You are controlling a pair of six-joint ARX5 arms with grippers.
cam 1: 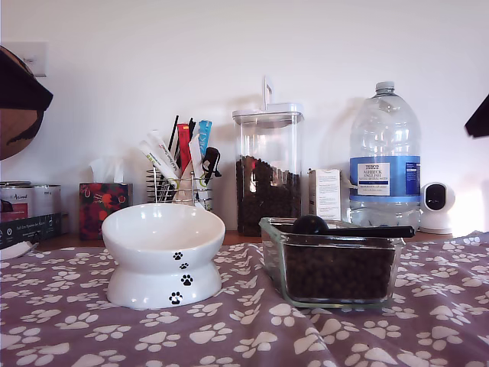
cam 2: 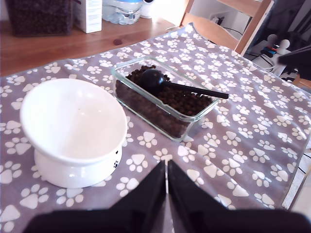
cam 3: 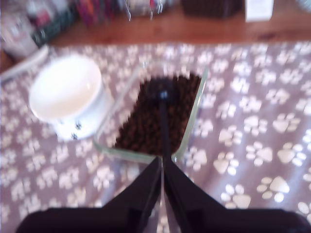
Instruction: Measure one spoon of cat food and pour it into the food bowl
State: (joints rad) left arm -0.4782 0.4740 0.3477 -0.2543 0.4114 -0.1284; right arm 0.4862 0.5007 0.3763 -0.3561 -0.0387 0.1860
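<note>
- First claw (cam 2: 166, 180): black, fingers pressed together with only a thin seam between them, pinching nothing; it hangs over the paw-print cloth (cam 1: 252, 329), apart from bowl and dish.
- Second claw (cam 3: 162, 175): black, fingers likewise pressed together, empty, poised at the near rim of the glass dish in line with the spoon handle; that view is blurred.
- Paw-print cloth: grey-purple with white paws, spread over the wooden counter (cam 2: 58, 46).
- Food bowl (cam 1: 163, 252): white glossy ceramic, flared pedestal with black paw prints, empty, upright on the cloth toward the exterior view's left.
- Glass dish (cam 1: 333, 264): clear, rectangular, just beside the bowl on the exterior view's right, filled with cat food (cam 1: 336, 271), dark brown kibble.
- Spoon (cam 1: 348, 228): black plastic scoop, cup lying on the kibble, long handle resting across the dish rim.
- Canister (cam 1: 267, 172): tall, clear, white-lidded, part full of kibble, behind the dish.
- Wire holder (cam 1: 179, 187): holds coloured sticks and tubes, behind the bowl.
- Water bottle (cam 1: 385, 153): large, clear, blue label, by the wall.
- Tissue box (cam 1: 104, 206): by the wall, exterior view's left.
</note>
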